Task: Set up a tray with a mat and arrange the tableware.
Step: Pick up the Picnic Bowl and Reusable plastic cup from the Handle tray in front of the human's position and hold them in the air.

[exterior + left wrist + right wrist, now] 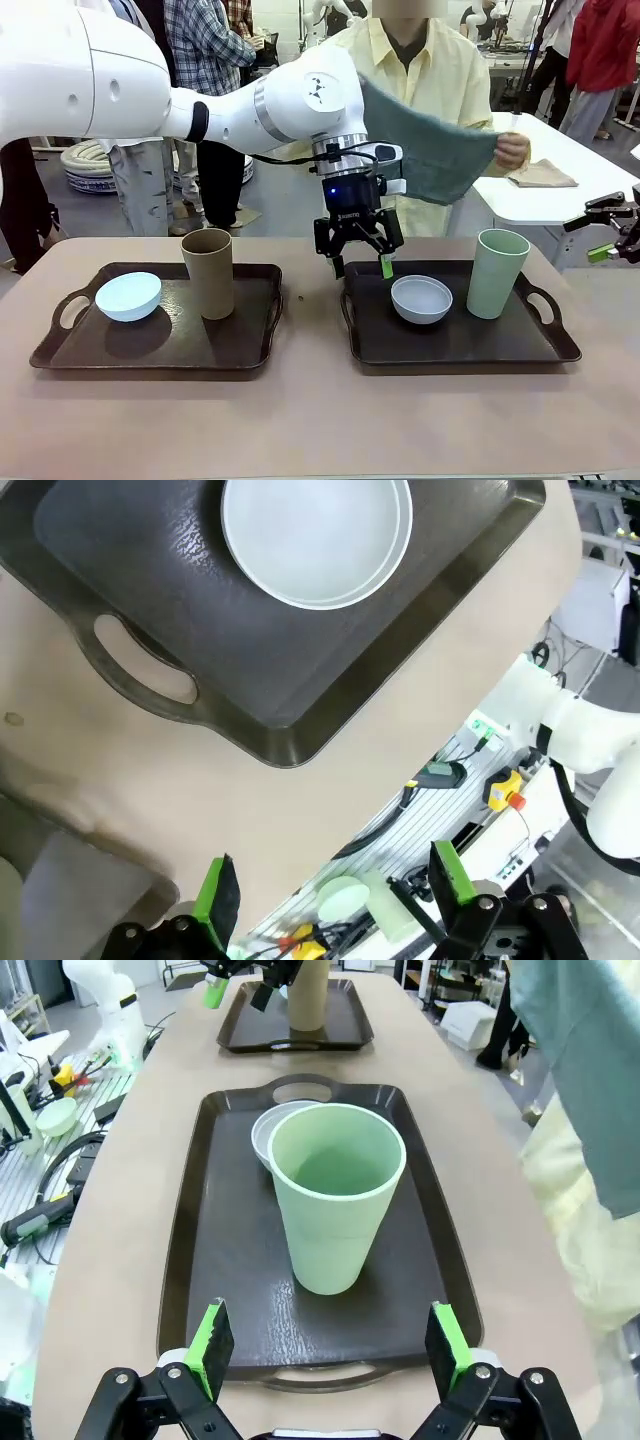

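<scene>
Two dark trays lie on the table. The left tray (70,345) carries a light blue bowl (128,296) and a tan cup (208,272). On the right tray (500,345) stand a grey-white bowl (421,299) and a pale green cup (497,272). Across the table a person holds up a grey-green mat (430,140). My left gripper (362,262) hangs open over the right tray's far left corner, with the bowl (315,535) ahead of it. My right gripper (612,238) hovers open off the table's right end, facing the green cup (335,1195).
A folded tan cloth (545,175) lies on a white table (600,205) behind the right end. People stand beyond the far edge. The tabletop (320,410) between me and the trays is bare.
</scene>
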`<action>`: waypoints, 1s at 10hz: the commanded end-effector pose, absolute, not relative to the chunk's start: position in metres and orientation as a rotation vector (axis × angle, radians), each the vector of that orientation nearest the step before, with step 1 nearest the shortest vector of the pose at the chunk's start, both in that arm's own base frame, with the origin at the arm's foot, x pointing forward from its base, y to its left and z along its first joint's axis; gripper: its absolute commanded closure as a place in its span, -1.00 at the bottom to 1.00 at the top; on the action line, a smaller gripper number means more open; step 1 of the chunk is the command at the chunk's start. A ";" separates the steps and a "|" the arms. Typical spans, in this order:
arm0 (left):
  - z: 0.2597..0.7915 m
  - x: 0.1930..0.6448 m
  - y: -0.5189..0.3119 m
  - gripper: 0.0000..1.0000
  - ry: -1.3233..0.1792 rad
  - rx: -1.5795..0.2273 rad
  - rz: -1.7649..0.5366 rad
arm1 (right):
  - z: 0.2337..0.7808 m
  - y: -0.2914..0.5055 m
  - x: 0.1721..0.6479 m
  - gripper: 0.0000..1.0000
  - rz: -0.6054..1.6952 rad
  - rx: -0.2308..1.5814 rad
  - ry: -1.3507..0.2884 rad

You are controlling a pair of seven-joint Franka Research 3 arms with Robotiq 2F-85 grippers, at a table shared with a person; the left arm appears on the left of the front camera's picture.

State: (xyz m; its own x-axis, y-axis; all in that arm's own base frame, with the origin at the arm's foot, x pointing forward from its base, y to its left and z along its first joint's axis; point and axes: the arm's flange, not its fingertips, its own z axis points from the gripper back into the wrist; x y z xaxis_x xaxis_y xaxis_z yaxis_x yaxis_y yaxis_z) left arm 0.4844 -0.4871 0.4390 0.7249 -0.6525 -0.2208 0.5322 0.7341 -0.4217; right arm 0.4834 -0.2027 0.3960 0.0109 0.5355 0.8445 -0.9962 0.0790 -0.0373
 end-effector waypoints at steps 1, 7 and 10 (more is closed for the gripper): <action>0.443 0.483 -0.481 -1.00 0.361 -0.348 -0.652 | 0.397 -0.203 0.479 -1.00 1.397 0.724 -0.852; 0.431 0.476 -0.551 -1.00 0.051 -0.099 -0.392 | 0.358 -0.210 0.540 -1.00 1.395 0.849 -0.832; 0.419 0.478 -0.560 -1.00 0.023 -0.018 -0.317 | 0.345 -0.206 0.550 -1.00 1.438 0.883 -0.861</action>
